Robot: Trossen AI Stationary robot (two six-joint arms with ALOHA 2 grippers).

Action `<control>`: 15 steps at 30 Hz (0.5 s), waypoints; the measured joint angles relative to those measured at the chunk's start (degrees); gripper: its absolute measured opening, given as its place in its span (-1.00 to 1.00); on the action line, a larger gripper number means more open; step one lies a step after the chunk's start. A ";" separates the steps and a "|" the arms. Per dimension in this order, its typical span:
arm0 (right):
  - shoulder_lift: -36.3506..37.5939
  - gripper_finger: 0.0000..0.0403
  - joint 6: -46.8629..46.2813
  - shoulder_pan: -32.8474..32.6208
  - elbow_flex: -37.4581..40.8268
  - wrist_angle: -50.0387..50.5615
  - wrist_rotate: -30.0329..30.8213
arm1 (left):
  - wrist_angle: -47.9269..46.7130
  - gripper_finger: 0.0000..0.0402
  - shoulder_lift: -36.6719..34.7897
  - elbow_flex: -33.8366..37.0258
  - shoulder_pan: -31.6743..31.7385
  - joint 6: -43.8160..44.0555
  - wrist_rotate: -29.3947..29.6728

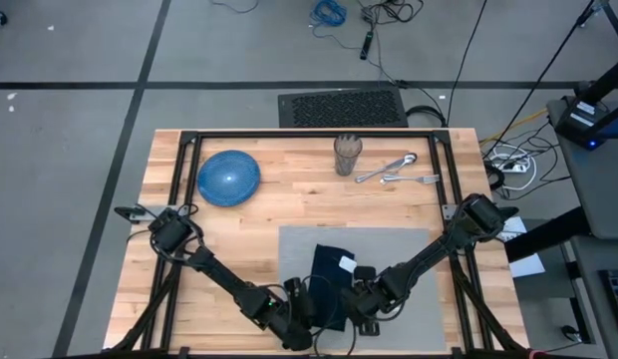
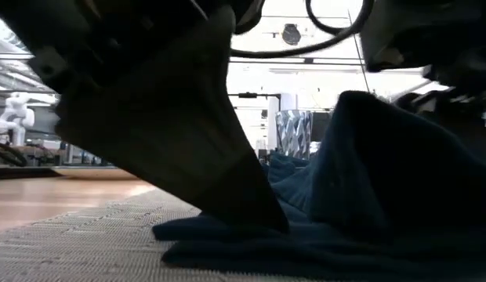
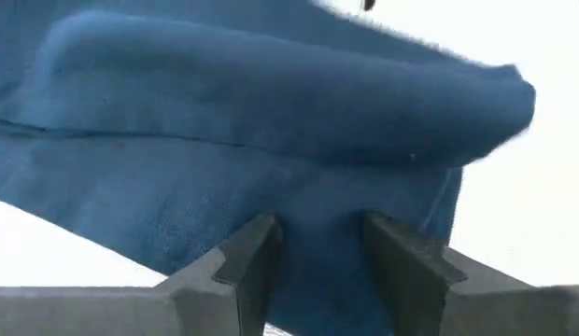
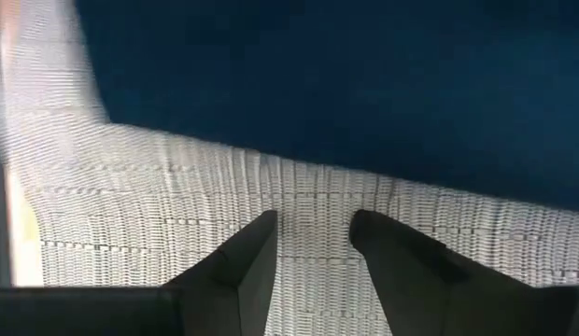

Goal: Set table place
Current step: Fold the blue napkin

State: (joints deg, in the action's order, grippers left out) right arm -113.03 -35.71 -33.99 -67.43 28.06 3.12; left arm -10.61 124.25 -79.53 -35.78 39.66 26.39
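Observation:
The grey placemat (image 1: 399,249) lies flat on the wooden table (image 1: 239,239), near its front edge. A crumpled navy napkin (image 1: 332,267) lies on the mat's left half, bunched into a hump (image 2: 368,164). My left gripper (image 3: 317,252) stands open at the napkin's near-left edge, slanting down, with blue cloth (image 3: 271,121) showing between and beyond its fingers. My right gripper (image 4: 313,238) stands open over bare mat weave (image 4: 196,205) just off the napkin's right edge, pointing steeply down with nothing between its fingers. My left gripper comes slanting down from the table's near left. In the low view one fingertip (image 2: 262,215) meets the napkin's edge (image 2: 227,231) where it lies on the mat. The open fingers stand astride the cloth; whether they touch it I cannot tell.
A round blue plate (image 1: 229,178) sits at the table's far left. A patterned cup (image 1: 347,155) and some cutlery (image 1: 394,170) lie at the far middle and right. Bare wood stretches between them and the mat.

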 joint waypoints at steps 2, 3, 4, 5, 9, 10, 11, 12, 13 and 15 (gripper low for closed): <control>0.10 -0.26 1.72 1.25 0.07 -0.63 0.19 | -1.60 -0.27 -0.02 -0.09 0.88 0.11 0.02; 0.10 -0.26 2.57 1.82 0.10 -0.84 0.41 | -2.66 -0.27 -0.02 -0.10 1.22 0.15 0.04; 0.09 -0.26 3.36 2.38 0.12 -0.86 0.56 | -3.46 -0.27 -0.06 -0.10 1.73 0.30 0.08; 0.07 -0.26 4.03 2.97 0.12 -0.83 0.75 | -4.28 -0.27 -0.08 -0.11 2.18 0.33 0.14; 0.06 -0.26 6.01 5.27 0.12 -0.23 2.07 | -6.54 -0.27 -0.08 -0.02 3.87 -0.23 0.41; 0.06 -0.26 6.21 5.70 0.11 0.18 2.15 | -7.14 -0.27 -0.07 -0.03 4.16 -0.57 0.56; 0.07 -0.26 6.28 5.92 0.10 0.88 2.34 | -8.13 -0.27 -0.06 -0.04 4.33 -0.59 0.74; 0.21 -0.26 6.34 6.05 0.09 1.71 2.66 | -9.83 -0.27 -0.06 -0.06 4.49 -0.61 1.02; 0.28 -0.26 6.44 6.16 0.07 2.73 3.05 | -11.68 -0.27 -0.07 -0.07 4.61 -0.56 1.44; 0.36 -0.26 6.76 6.25 0.01 4.32 3.64 | -15.21 -0.27 -0.09 -0.02 4.73 0.36 2.30</control>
State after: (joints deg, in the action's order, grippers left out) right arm -112.66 -28.94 -27.74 -67.42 32.39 6.76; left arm -25.83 124.16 -79.55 -31.05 40.03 28.69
